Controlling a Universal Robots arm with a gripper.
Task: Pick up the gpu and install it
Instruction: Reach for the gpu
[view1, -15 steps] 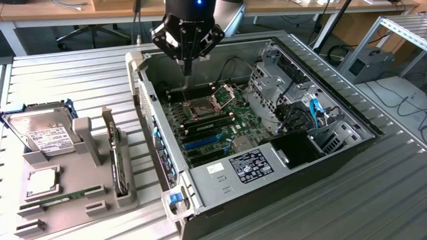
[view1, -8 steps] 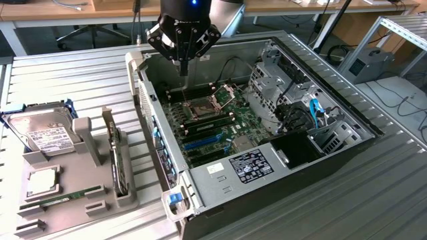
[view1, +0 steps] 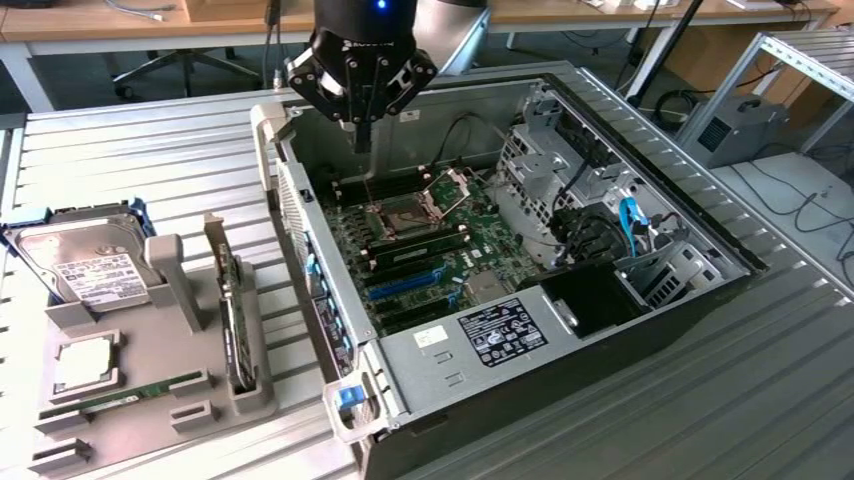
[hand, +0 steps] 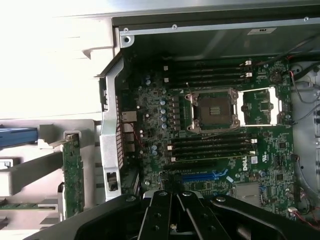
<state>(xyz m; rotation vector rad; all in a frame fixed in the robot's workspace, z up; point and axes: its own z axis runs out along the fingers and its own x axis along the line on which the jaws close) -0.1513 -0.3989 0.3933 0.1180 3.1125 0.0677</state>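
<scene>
Grey holder tray (view1: 127, 435), gpu (view1: 238, 325) standing on edge, thin dark card

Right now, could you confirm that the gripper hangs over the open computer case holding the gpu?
Not quite: the gripper hangs over the open computer case, but empty; the exterior view shows the gpu standing on edge in the grey holder.

Bright, even light; glare whitens part of wrist view.
</scene>
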